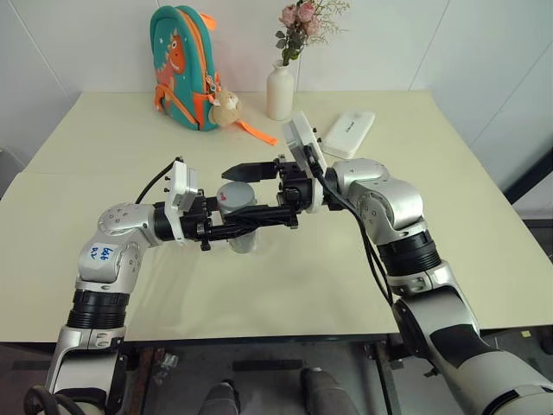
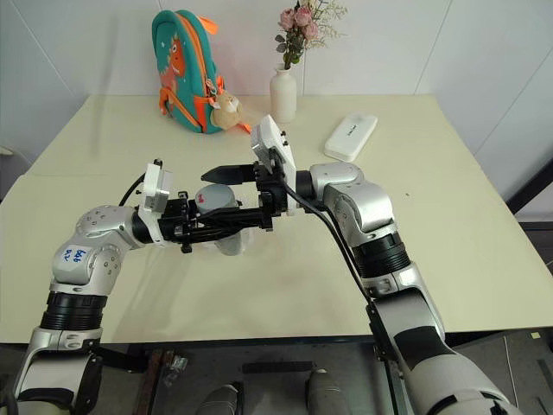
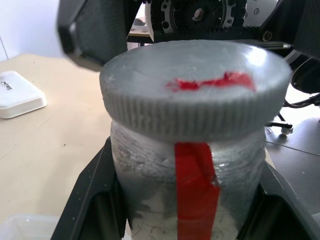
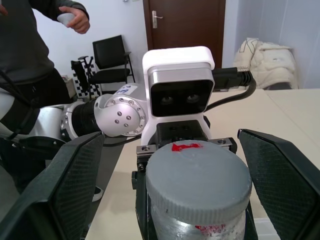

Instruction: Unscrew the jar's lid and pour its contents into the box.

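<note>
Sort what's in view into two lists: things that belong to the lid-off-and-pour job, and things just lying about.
Job:
- jar, clamped in the left gripper
- lid, on the jar
- box
- right gripper, open around the lid

Lying about:
- backpack
- flower vase
- white case

Pale table (image 1: 363,259) (white walls (image 1: 104,43), brown door (image 4: 184,25))

You have one jar (image 1: 236,204) with one lid (image 4: 198,181), one backpack (image 1: 183,67), one white vase (image 1: 280,91) of flowers, one white oblong case (image 1: 349,134), and one person (image 4: 35,45) nearby.
</note>
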Tool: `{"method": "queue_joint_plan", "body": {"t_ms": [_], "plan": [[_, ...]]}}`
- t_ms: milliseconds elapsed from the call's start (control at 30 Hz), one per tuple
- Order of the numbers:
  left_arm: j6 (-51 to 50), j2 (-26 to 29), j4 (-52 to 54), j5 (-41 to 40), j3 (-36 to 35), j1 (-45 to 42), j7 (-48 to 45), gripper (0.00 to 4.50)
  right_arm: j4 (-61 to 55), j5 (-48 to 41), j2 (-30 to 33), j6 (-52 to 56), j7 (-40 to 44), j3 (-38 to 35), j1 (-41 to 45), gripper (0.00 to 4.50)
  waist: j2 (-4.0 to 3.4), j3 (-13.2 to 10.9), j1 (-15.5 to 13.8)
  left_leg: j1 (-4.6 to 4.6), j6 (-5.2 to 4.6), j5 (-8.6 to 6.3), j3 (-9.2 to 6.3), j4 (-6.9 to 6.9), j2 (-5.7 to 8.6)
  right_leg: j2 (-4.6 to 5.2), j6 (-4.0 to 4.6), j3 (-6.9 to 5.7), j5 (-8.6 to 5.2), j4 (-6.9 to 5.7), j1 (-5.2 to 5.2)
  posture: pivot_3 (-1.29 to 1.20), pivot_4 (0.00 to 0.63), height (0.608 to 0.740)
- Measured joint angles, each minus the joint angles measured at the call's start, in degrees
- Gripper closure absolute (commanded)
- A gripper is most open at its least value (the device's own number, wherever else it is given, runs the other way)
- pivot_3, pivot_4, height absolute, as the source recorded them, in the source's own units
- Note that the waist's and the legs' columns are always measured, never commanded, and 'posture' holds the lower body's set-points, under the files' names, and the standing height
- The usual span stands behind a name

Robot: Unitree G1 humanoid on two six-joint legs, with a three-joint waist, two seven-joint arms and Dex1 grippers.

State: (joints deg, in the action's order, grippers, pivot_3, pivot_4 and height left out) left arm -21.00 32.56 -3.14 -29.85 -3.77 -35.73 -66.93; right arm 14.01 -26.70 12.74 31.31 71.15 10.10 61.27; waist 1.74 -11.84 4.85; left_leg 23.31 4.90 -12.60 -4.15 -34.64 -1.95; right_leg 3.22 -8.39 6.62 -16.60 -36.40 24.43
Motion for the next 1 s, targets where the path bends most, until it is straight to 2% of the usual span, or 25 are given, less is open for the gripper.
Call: {"method": "queue_joint_plan", "body": {"t_ms": [633, 767, 833, 1000], "plan": [[0.0, -0.1, 0.0, 0.0, 0.0, 0.0, 0.1, 2.42, 1.9, 1.5, -0.7, -0.4, -1.0, 0.7, 0.8, 0.02, 0.0, 0.0, 0.0, 0.0, 0.0, 0.0, 0.0, 0.0, 0.0, 0.0, 0.0, 0.0, 0.0, -0.01, 0.0, 0.0, 0.15, 0.74], [0.0, -0.1, 0.0, 0.0, 0.0, 0.0, 0.1, 2.42, 1.9, 1.5, -0.7, -0.4, -1.0, 0.7, 0.8, 0.86, 0.0, 0.0, 0.0, 0.0, 0.0, 0.0, 0.0, 0.0, 0.0, 0.0, 0.0, 0.0, 0.0, -0.01, 0.0, 0.0, 0.15, 0.74], [0.0, -0.1, 0.1, 0.0, 0.0, 0.0, 0.0, 2.42, 1.9, 1.6, -0.7, -0.4, -1.1, 0.7, 0.8, 1.52, 0.0, 0.0, 0.0, 0.0, 0.0, 0.0, 0.0, 0.0, 0.0, 0.0, 0.0, 0.0, 0.0, -0.01, 0.0, 0.0, 0.15, 0.74], [0.0, -0.1, 0.1, 0.0, 0.1, 0.0, 0.1, 2.42, 2.0, 1.5, -0.7, -0.4, -1.7, 0.6, 0.8, 1.52, 0.0, 0.0, 0.0, 0.0, 0.0, 0.0, 0.0, 0.0, 0.0, 0.0, 0.0, 0.0, 0.0, -0.01, 0.0, 0.0, 0.15, 0.74]]}}
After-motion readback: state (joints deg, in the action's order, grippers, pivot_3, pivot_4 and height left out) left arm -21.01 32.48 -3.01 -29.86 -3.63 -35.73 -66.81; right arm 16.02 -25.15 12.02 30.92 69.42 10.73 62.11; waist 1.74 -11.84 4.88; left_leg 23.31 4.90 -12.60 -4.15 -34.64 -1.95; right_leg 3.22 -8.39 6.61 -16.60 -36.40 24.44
